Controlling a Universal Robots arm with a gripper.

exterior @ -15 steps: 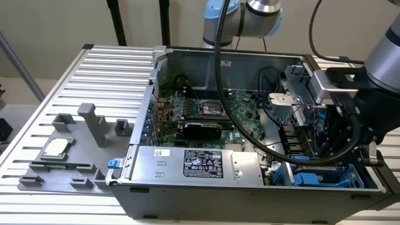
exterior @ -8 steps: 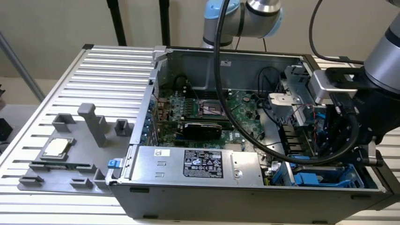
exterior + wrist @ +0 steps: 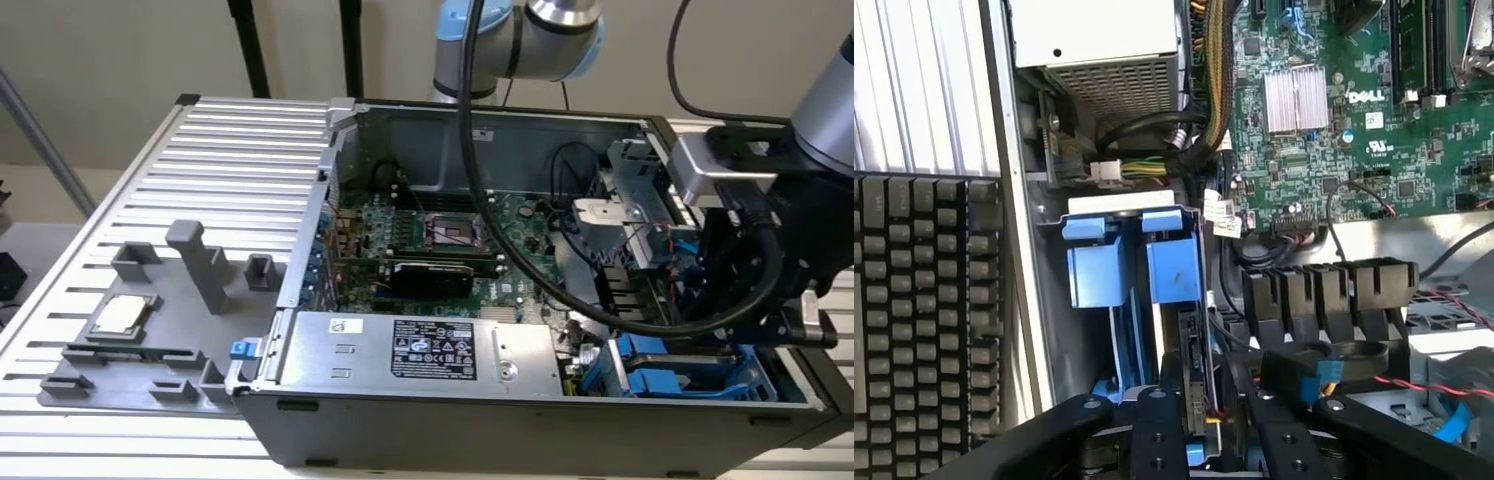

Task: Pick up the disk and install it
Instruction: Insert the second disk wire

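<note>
We're over the open computer case (image 3: pixel 534 420) on the slatted worktop (image 3: pixel 214 180), with the arm reaching down at the corner by the blue drive bays (image 3: pixel 681 375). In the wrist view the gripper (image 3: pixel 1204 420) hangs just above those bays, its black jaws drawn close on a thin upright edge that we take for the disk (image 3: pixel 1192 375), dark and seen edge-on, right beside the blue plastic carriers (image 3: pixel 1134 270). We can't tell whether the disk is seated in its slot. Next to the bays lies the silver power supply (image 3: pixel 427 350) with its black label, and past it the green motherboard (image 3: pixel 441 240). Outside the case, a grey fixture (image 3: pixel 147 330) on the worktop holds a small square silver chip (image 3: pixel 118 315).
</note>
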